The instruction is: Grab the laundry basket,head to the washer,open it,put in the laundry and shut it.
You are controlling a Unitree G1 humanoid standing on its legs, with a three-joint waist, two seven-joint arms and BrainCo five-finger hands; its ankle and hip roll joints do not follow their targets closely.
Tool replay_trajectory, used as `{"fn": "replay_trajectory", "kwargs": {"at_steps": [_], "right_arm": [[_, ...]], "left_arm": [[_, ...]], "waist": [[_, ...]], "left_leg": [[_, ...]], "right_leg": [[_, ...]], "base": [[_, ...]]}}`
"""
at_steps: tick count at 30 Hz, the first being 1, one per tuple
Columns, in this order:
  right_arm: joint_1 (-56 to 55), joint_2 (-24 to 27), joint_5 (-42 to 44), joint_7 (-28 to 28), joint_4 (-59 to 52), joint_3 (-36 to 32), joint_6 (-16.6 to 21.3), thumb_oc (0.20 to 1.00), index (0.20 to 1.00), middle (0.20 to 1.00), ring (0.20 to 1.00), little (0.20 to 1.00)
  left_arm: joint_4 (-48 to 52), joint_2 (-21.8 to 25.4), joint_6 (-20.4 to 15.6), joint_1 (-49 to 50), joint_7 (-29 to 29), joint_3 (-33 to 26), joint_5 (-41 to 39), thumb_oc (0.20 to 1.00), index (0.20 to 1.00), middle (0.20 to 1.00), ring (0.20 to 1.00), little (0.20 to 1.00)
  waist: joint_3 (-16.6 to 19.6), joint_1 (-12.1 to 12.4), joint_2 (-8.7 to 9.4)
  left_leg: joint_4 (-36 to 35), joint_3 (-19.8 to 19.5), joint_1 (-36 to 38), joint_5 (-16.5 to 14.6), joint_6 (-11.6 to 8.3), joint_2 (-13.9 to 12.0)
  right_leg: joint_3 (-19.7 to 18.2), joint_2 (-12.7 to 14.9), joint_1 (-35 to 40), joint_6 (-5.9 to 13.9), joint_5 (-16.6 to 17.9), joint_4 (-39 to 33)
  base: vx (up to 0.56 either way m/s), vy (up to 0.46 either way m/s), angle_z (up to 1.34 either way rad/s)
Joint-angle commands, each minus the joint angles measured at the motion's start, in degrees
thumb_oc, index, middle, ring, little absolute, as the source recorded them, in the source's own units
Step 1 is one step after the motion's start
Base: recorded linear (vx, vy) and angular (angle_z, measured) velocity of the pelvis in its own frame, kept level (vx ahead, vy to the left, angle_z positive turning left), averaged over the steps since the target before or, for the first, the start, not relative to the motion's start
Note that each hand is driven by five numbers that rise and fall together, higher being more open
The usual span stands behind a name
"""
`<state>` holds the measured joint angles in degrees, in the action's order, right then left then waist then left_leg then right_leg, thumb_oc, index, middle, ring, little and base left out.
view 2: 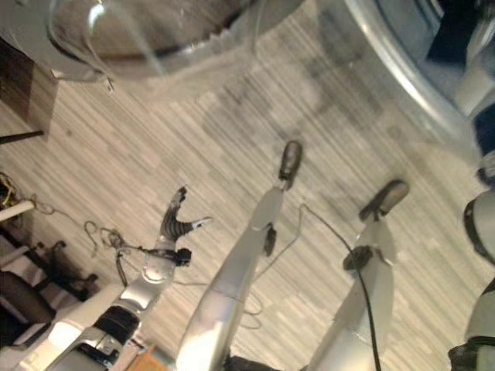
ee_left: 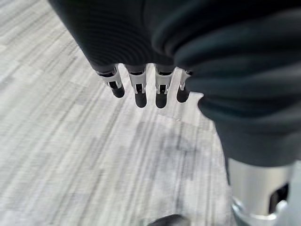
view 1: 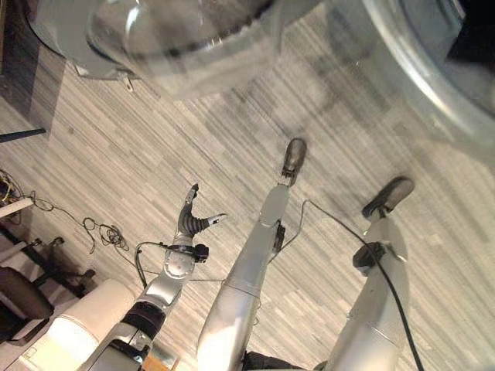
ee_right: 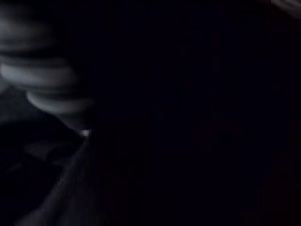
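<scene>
You see the left hand (view 1: 191,219) at about 7 o'clock in the head views, empty above the pale striped wood-look floor (view 1: 116,154), its fingers (ee_left: 137,89) straight and apart. At 12 o'clock hangs the round glass door of the washer (view 1: 178,39), open, and at 2 o'clock the washer's grey opening rim (view 2: 402,77). The right wrist view is dark; I cannot tell the right fingers. No writing is readable.

There is one round washer door (view 1: 178,39), clear like glass, and one big round washer opening (view 2: 418,73) beside it. One robot hand (view 1: 193,216) hangs over one striped grey wood floor (view 1: 139,147). One dark chair (view 1: 23,297) stands near one tangle of thin cords (view 1: 104,232).
</scene>
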<state>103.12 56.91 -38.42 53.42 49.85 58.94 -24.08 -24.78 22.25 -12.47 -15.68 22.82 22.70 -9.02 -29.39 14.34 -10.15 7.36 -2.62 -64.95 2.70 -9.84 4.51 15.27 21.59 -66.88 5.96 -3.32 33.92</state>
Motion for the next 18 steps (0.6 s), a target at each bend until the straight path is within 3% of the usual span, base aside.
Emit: {"fn": "replay_trajectory", "kwargs": {"at_steps": [1,5,6,7,10,12,13,16,18], "right_arm": [[13.9,8.6,-9.2,-4.0,-1.3,9.2,-1.7,0.200,0.200,0.200,0.200,0.200],[10.4,2.5,-12.5,-14.3,7.0,13.4,0.3,0.216,0.216,0.216,0.216,0.216],[10.4,2.4,-12.4,-14.2,7.1,13.4,0.3,1.000,1.000,1.000,1.000,1.000],[3.5,-5.1,-2.4,-19.6,10.7,3.3,5.6,1.000,1.000,1.000,1.000,1.000],[1.1,-7.8,4.5,-16.7,12.2,-1.6,7.4,1.000,1.000,1.000,1.000,1.000],[-1.8,-12.7,15.5,-15.1,13.4,-8.5,11.4,1.000,1.000,1.000,1.000,1.000],[-1.9,-12.7,15.5,-15.0,13.4,-8.5,11.4,1.000,1.000,1.000,1.000,1.000],[-4.4,-16.7,28.3,-13.8,16.6,-14.8,15.1,1.000,1.000,1.000,1.000,1.000],[-7.6,-20.1,34.4,-12.1,9.4,-18.4,18.6,1.000,1.000,1.000,1.000,1.000]], "left_arm": [[-4.6,0.6,-1.2,4.4,-1.5,1.8,-1.3,1.000,1.000,1.000,1.000,1.000],[-4.2,0.8,-1.1,4.3,-2.7,1.8,-3.3,1.000,1.000,1.000,1.000,1.000],[-4.2,0.8,-1.1,4.3,-2.7,1.8,-3.3,1.000,1.000,1.000,1.000,1.000],[-3.7,0.6,0.0,2.9,-3.2,1.5,-4.2,1.000,1.000,1.000,1.000,1.000],[-3.7,0.6,0.2,2.7,-2.9,1.4,-4.6,1.000,1.000,1.000,1.000,1.000],[-4.2,0.8,0.1,1.9,-2.6,1.7,-5.1,1.000,1.000,1.000,1.000,1.000],[-4.2,0.8,0.1,1.9,-2.6,1.7,-5.1,1.000,1.000,1.000,1.000,1.000],[-5.9,0.5,0.4,0.3,-1.6,2.0,-6.1,1.000,1.000,1.000,1.000,1.000],[-7.4,0.3,1.4,-1.1,-0.9,2.0,-5.1,1.000,1.000,1.000,1.000,1.000]], "waist": [[6.6,-0.7,1.03],[6.4,-0.8,1.64],[6.4,-0.8,1.67],[5.4,-1.2,1.62],[5.1,-1.3,2.04],[4.4,-1.3,2.01],[4.4,-1.3,2.03],[3.7,-1.2,2.34],[3.1,-1.7,3.26]], "left_leg": [[8.6,-0.7,2.7,-3.1,5.58,-2.8],[9.8,-0.6,2.1,-3.6,5.67,-3.2],[9.9,-0.6,2.1,-3.6,5.67,-3.2],[9.8,-0.2,3.0,-3.7,5.87,-3.7],[9.1,-0.2,4.3,-3.4,5.91,-3.7],[6.9,-0.3,6.9,-2.7,5.84,-4.0],[6.9,-0.3,7.0,-2.6,5.84,-4.0],[4.6,0.1,10.1,-1.9,5.80,-4.3],[3.5,0.6,12.5,-1.7,5.75,-4.6]], "right_leg": [[0.7,-0.8,6.8,2.89,-1.7,-5.0],[0.4,-0.9,6.4,2.52,-1.7,-4.5],[0.4,-0.9,6.3,2.52,-1.7,-4.5],[0.3,-1.4,7.5,2.09,-1.5,-5.5],[0.6,-1.6,8.8,1.90,-1.4,-6.4],[0.8,-2.5,11.1,1.75,-1.0,-8.3],[0.8,-2.5,11.2,1.75,-1.0,-8.3],[1.2,-3.3,14.0,1.62,-0.1,-11.1],[1.2,-4.2,16.3,1.34,0.4,-12.9]], "base": [[0.02,-0.026,0.28],[0.01,-0.008,-0.07],[0.00,0.000,0.00],[0.01,-0.024,-0.05],[0.01,-0.019,-0.18],[0.01,-0.013,-0.21],[0.01,0.001,-0.12],[0.00,0.005,-0.07],[0.00,0.020,-0.04]]}}
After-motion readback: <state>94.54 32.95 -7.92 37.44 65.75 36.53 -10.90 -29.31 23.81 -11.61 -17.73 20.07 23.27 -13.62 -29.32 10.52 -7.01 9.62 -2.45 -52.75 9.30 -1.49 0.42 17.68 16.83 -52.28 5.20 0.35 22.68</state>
